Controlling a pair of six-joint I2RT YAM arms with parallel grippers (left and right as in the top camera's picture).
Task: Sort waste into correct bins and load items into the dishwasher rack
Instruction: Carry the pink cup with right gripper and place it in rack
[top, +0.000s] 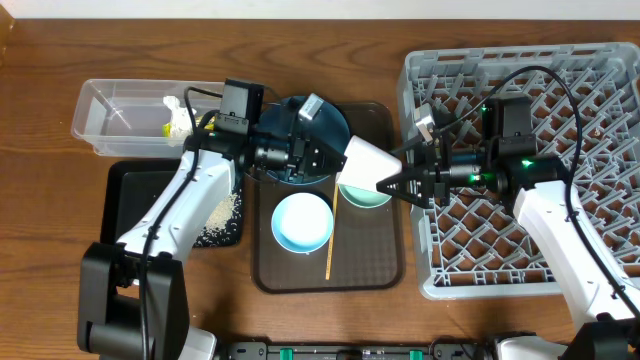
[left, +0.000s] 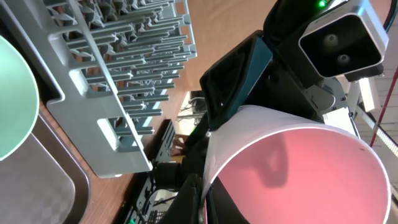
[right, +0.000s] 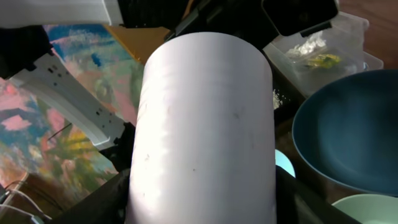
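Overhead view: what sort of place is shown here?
Probably a robot test bench staged as a dish-clearing station, not a real kitchen: a grey dishwasher rack, a brown serving tray carrying a light-blue bowl, and a clear waste tub on a wooden table.

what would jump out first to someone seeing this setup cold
A pinkish-white cup hangs in mid-air over the brown tray at the centre, with the left gripper shut on its open end and the right gripper around its base. To the right, the big grey dishwasher rack fills that whole side.
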